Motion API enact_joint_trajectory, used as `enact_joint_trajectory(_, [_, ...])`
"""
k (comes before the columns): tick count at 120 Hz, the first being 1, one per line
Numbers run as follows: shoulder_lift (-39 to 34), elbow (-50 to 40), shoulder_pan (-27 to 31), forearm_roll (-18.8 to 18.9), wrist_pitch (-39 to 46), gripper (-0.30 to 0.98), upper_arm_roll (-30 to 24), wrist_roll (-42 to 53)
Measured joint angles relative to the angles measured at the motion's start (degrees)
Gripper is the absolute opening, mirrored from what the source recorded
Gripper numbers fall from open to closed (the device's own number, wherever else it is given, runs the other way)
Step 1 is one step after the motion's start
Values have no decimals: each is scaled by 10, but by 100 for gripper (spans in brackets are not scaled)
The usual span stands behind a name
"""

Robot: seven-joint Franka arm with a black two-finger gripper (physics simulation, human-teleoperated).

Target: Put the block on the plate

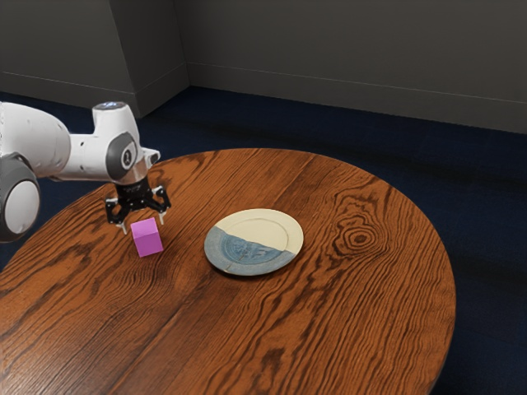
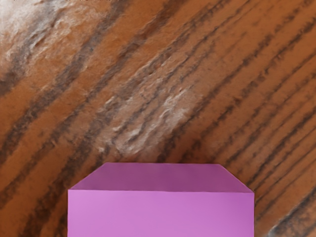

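In exterior view, hanging low with gripper (image 1: 143, 224), fingers apart, right at purple block (image 1: 147, 238). Off plate, on table (image 1: 329, 329), to exterior view's left of round plate (image 1: 263, 230), near but not touching. Also from there, cream and blue-grey parts of plate. In wrist view, close up: block's bright top, darker side face, pale shine on streaky wood grain.
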Motion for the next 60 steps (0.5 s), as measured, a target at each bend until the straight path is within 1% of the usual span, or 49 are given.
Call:
enact_joint_trajectory(25, [18,-1,2,12,9,68,-11,-23])
enact_joint_trajectory(60, [20,-8,5,14,11,47,-13,-44])
